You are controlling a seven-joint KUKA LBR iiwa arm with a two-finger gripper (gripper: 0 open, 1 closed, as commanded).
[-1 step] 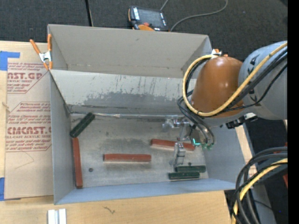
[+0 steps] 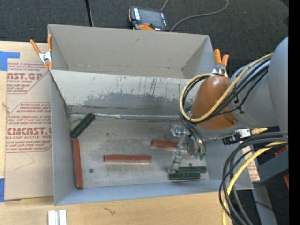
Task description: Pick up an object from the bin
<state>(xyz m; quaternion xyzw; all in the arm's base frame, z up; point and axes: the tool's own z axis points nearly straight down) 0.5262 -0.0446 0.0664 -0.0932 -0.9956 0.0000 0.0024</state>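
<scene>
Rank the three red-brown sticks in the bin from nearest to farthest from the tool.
1. Short red-brown stick, just left of the tool.
2. Middle red-brown stick, lying crosswise at the centre.
3. Leftmost red-brown stick, lengthwise at the far left.

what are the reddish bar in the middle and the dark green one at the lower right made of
Reddish-brown bar: looks like painted wood or matte plastic, given its even colour, straight edges and lack of shine. Dark green bar: equally matte and straight-edged, perhaps plastic or painted wood; the look leaves it open.
</scene>
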